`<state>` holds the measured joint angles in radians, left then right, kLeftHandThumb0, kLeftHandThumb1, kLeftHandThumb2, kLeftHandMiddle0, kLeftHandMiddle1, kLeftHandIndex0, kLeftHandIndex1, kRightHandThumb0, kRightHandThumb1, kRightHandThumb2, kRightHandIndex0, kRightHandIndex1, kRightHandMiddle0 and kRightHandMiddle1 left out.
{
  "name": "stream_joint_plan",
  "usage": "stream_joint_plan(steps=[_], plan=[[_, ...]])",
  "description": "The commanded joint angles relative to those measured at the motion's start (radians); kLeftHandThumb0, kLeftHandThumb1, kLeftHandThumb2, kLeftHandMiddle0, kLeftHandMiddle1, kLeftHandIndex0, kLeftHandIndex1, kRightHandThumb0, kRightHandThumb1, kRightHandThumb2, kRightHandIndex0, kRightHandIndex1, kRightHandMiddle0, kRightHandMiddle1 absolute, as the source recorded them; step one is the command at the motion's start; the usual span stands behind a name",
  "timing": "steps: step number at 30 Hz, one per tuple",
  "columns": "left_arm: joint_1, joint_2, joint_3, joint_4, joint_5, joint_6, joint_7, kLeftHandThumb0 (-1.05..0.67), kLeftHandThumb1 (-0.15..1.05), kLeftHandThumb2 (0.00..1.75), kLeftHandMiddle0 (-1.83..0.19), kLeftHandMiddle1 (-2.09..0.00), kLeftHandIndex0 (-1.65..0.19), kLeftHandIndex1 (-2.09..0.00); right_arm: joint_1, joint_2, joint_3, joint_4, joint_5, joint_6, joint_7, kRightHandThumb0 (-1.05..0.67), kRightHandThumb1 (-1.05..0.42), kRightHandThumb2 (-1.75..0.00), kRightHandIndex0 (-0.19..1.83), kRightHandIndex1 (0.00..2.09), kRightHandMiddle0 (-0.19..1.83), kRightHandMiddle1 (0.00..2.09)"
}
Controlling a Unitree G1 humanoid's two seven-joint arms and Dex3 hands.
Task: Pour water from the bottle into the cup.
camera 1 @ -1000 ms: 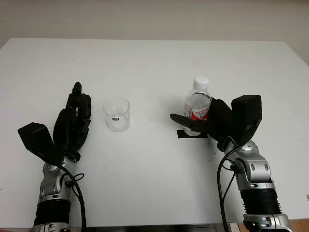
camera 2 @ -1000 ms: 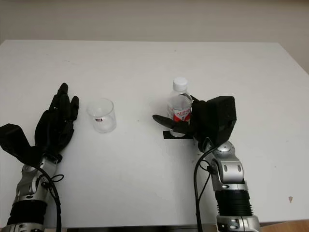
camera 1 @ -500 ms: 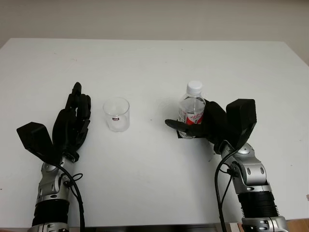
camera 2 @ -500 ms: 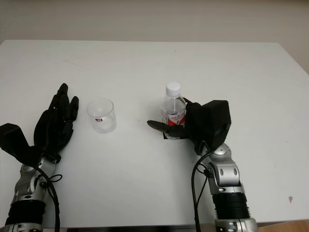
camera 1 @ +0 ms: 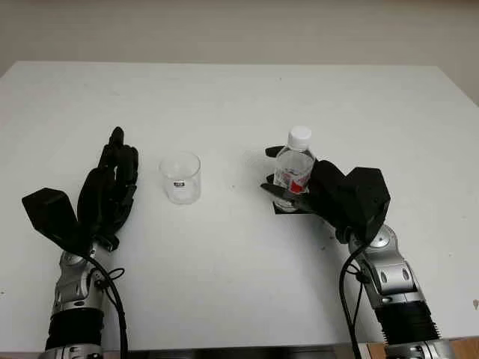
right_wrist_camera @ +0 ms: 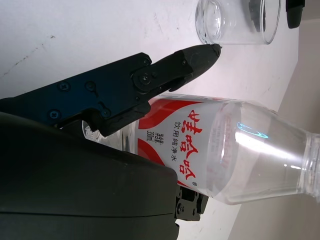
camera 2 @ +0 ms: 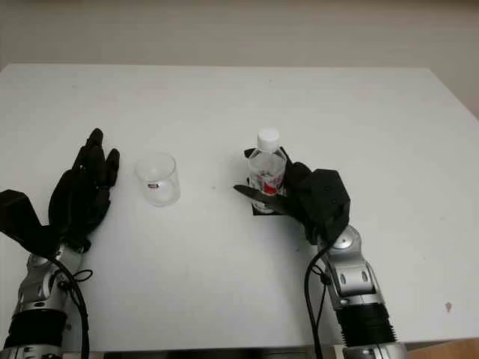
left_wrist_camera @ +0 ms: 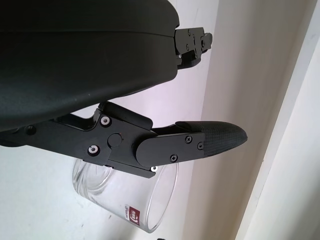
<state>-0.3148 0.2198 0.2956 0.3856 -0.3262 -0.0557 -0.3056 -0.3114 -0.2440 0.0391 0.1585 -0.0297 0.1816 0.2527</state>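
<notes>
**Right hand releases the bottle; cup waits near the left hand**

The right hand (camera 1: 318,193) is opening to release the bottle (camera 1: 293,170), with its fingers (right_wrist_camera: 165,75) still around the red label. The bottle stands upright over a dark mark (camera 2: 258,209) on the white table (camera 1: 239,97), a little to the 3 o'clock side of the table's centre, and its white cap (camera 1: 299,135) is on. The clear cup (camera 1: 180,178) stands upright at 9 o'clock from the bottle, well apart from it. The left hand (camera 1: 111,188) is released and holds nothing; it is at 9 o'clock from the cup, just beside it.
</notes>
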Motion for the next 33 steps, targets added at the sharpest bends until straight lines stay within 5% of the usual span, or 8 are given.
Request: stream_joint_plan(steps=[1,5,12,33], plan=[[-0.001,0.013,0.003,0.003,0.0,0.001,-0.007,-0.74,1.05,0.5,0.1,-0.05,0.1,-0.05,0.022,-0.002,-0.012,0.018,-0.001,0.0,-0.011,-0.73,-0.95,-0.06,-0.14,0.5,-0.1,0.65],[0.0,0.016,0.002,-0.002,0.001,0.003,-0.004,-0.75,1.05,0.5,0.09,-0.05,0.09,-0.06,0.038,0.011,-0.024,0.013,0.008,-0.002,-0.026,-0.73,-0.95,-0.05,-0.14,0.45,-0.07,0.53],[-0.005,0.017,0.003,0.007,-0.001,0.002,-0.006,-0.76,1.05,0.5,0.09,-0.06,0.09,-0.06,0.073,-0.012,-0.049,0.028,0.038,-0.112,0.011,-0.89,-0.9,-0.05,-0.19,0.02,-0.18,0.03],[-0.033,0.004,-0.001,0.043,-0.005,-0.016,-0.016,-0.74,1.05,0.5,0.1,-0.05,0.09,-0.05,0.205,0.052,-0.036,-0.071,-0.018,-0.393,-0.085,-1.05,-0.98,-0.06,-0.19,0.0,-0.19,0.0]])
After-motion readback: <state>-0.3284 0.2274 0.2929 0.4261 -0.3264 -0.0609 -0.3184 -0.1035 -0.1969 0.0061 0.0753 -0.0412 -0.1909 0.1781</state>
